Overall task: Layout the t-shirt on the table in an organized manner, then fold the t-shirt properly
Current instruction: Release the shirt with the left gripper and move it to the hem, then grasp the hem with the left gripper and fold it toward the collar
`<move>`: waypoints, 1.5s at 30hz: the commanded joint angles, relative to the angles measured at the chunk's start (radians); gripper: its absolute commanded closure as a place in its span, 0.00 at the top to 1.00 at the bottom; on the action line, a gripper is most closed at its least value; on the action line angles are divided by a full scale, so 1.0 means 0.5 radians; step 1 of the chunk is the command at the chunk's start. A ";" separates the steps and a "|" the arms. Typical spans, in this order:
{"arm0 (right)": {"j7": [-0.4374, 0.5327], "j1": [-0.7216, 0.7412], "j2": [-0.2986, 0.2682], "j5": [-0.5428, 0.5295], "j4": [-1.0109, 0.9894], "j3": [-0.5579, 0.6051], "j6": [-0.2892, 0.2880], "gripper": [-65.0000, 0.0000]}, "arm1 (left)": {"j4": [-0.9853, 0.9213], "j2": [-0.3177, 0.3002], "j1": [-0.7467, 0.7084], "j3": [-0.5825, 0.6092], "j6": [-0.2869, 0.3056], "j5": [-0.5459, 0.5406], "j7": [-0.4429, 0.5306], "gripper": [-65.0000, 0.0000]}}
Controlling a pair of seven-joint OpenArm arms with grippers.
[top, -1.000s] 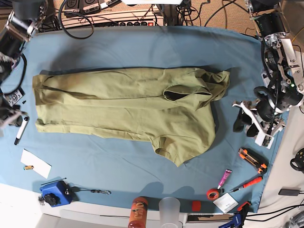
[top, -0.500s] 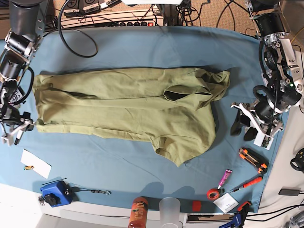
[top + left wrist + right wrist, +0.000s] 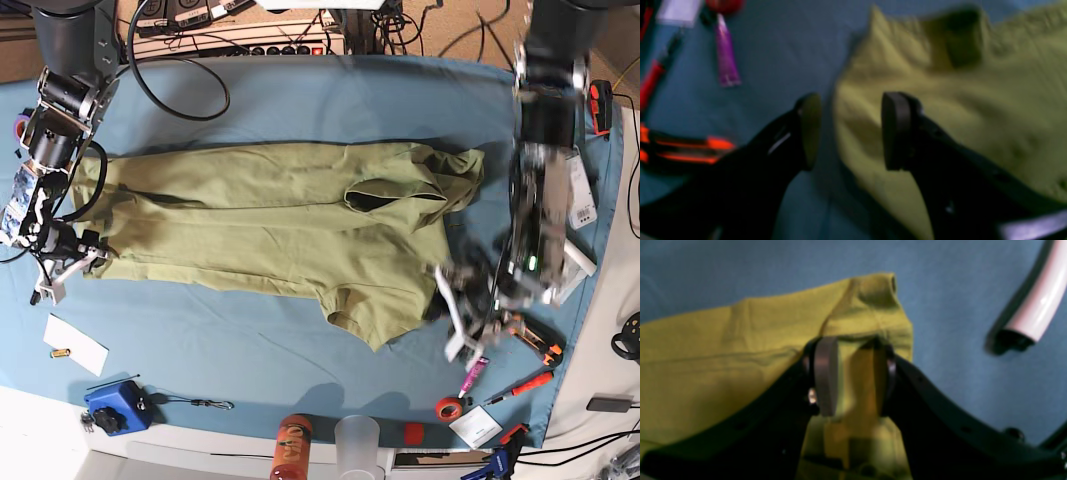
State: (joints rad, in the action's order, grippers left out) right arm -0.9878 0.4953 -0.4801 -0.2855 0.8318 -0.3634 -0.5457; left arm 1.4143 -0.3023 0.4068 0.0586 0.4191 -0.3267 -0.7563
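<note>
The olive-green t-shirt lies lengthwise across the teal table, with one sleeve sticking out toward the front. My right gripper is at the shirt's front-left corner. In the right wrist view its jaws stand apart, straddling the shirt's corner hem. My left gripper is blurred, just right of the front sleeve. In the left wrist view it is open, with the shirt's edge lying between the fingers.
A purple tube, an orange cutter, a red screwdriver and red tape lie at front right. A white pen lies by the right gripper. Paper, a blue box, a bottle and a cup line the front edge.
My left arm has swung in from the table's right edge to the shirt's front sleeve. My right gripper has moved onto the shirt's front-left corner. The shirt has hardly moved.
</note>
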 commanded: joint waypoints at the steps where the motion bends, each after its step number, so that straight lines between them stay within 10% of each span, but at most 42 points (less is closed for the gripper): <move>1: 0.027 0.043 -0.049 -0.017 0.034 -0.005 -0.004 0.28 | -0.076 -0.010 0.123 0.026 0.024 -0.021 0.034 0.47; 8: 0.030 -0.025 -0.047 -0.024 0.034 -0.005 -0.005 0.28 | -0.797 -0.008 0.533 0.246 0.207 -0.117 0.190 0.47; 25: -0.048 -0.038 -0.042 -0.025 0.034 -0.005 -0.008 0.28 | -1.476 0.227 0.683 0.362 0.169 0.139 0.517 0.47; 31: -0.047 -0.038 -0.042 -0.053 0.034 -0.005 -0.082 0.01 | -1.475 0.227 0.680 0.362 0.225 0.138 0.508 0.10; 45: -0.076 -0.037 -0.043 -0.296 0.233 -0.010 -0.082 0.00 | -1.183 0.227 0.677 -0.258 0.415 -0.542 -0.303 0.00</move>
State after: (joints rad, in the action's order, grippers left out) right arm -1.0420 0.4488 -0.4793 -0.4164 0.9298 -0.3653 -0.5808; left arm 0.8055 -0.1856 0.7101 -0.0692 0.6289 -0.5842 -0.9310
